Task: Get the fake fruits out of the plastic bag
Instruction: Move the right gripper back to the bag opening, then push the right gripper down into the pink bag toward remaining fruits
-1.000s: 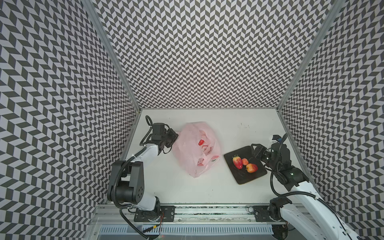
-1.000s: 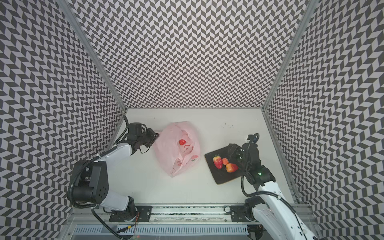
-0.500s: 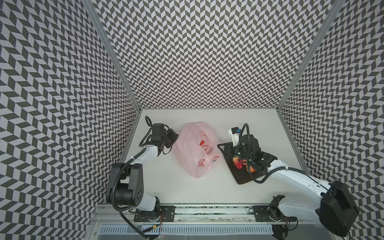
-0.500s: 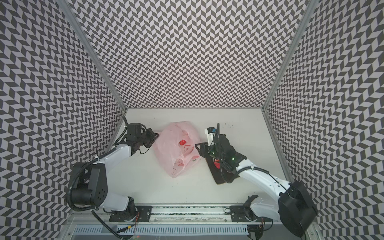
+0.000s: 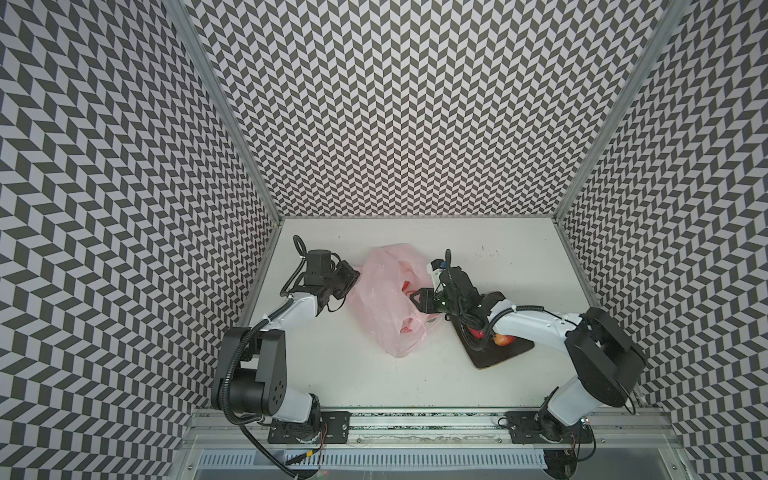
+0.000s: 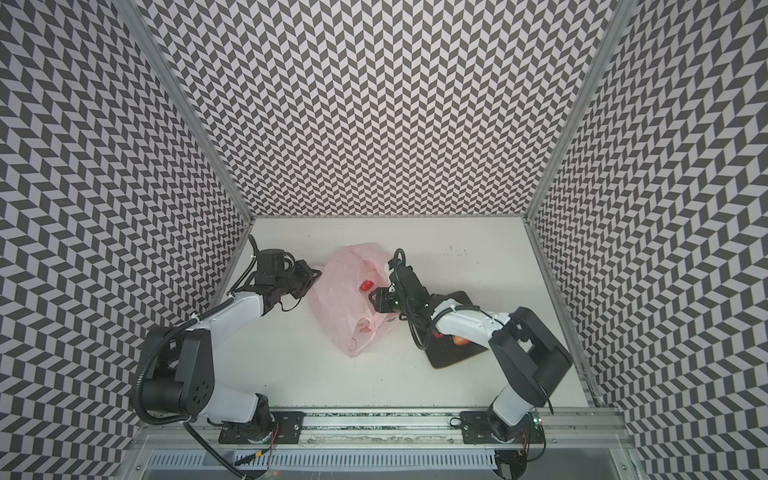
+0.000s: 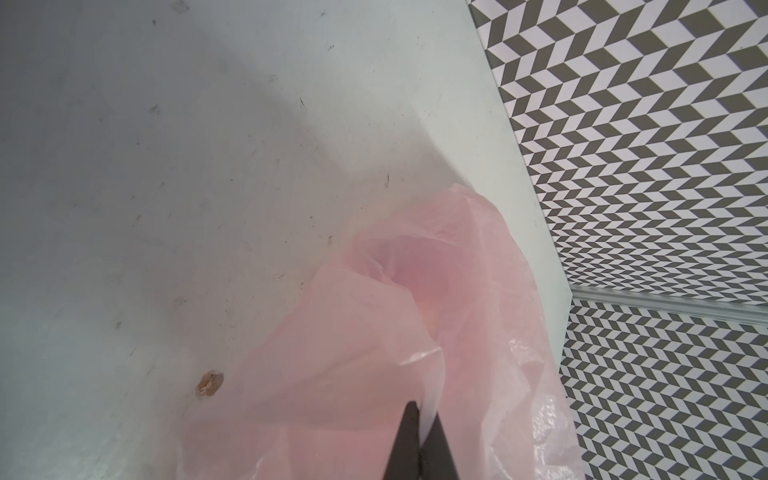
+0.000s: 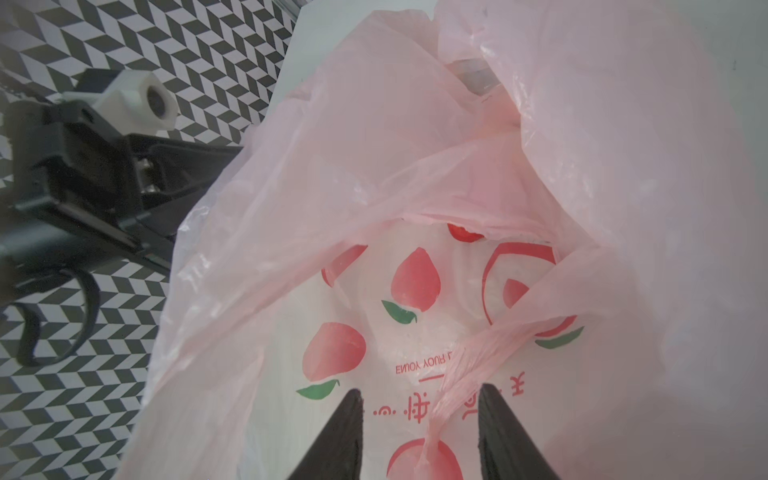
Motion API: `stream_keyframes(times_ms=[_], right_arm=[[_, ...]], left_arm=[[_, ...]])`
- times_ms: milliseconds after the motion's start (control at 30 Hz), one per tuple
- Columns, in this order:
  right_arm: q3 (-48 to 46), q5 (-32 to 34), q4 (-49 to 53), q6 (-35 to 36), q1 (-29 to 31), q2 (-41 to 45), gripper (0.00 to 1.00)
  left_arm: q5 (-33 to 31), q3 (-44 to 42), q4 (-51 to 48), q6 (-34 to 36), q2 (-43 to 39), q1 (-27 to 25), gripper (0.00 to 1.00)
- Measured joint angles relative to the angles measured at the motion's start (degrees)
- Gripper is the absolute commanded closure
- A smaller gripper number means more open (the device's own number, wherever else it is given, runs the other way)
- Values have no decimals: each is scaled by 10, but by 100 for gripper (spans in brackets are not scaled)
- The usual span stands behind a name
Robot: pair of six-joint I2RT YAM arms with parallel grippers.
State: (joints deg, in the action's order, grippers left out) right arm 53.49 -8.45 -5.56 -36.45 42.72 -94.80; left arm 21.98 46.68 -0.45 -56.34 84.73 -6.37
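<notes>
The pale-pink plastic bag point(image 5: 386, 299) point(image 6: 345, 299) lies crumpled on the white table. My left gripper point(image 5: 355, 276) point(image 7: 422, 409) is shut on a fold of the bag's edge point(image 7: 430, 374) at its left side. My right gripper point(image 5: 415, 298) point(image 8: 419, 390) is open at the bag's mouth, its jaws standing either side of a twisted loop handle point(image 8: 478, 353) without pinching it. One red fake fruit point(image 8: 463, 232) point(image 6: 366, 285) peeks out deep inside the bag. Two more fruits, a red one point(image 5: 473, 332) and an orange-red one point(image 5: 503, 340), lie on the board, partly hidden by my right arm.
A dark brown board point(image 5: 498, 357) point(image 6: 453, 357) lies right of the bag under my right forearm. Patterned walls close in the table at the left, back and right. Flat red fruit pictures point(image 8: 415, 278) are printed on the bag.
My right arm has swung left from over the board to the bag's mouth, its jaws narrowing a little. The left gripper has kept its hold on the bag's edge.
</notes>
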Motion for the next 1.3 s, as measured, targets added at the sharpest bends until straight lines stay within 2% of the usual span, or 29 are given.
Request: stream_keyframes(times_ms=[100,367,800,1067,1300], right_arm=[[30,13,-7,-10,2,-35,54],[99,90,-4,-21,3,-111,39],[207,192,15,5,3,-224,24],[282,210,30,13,3,-295,23],[340,229,45,19,5,-347,33]], left_arm=[[0,-3,1,-2,0,-8,100],[-1,-19,6,-8,-9,-31,100],[-2,-39,14,-26,-11,-71,100],[-3,-39,16,-31,-11,-87,100],[-3,-39,16,-32,-11,-90,100]])
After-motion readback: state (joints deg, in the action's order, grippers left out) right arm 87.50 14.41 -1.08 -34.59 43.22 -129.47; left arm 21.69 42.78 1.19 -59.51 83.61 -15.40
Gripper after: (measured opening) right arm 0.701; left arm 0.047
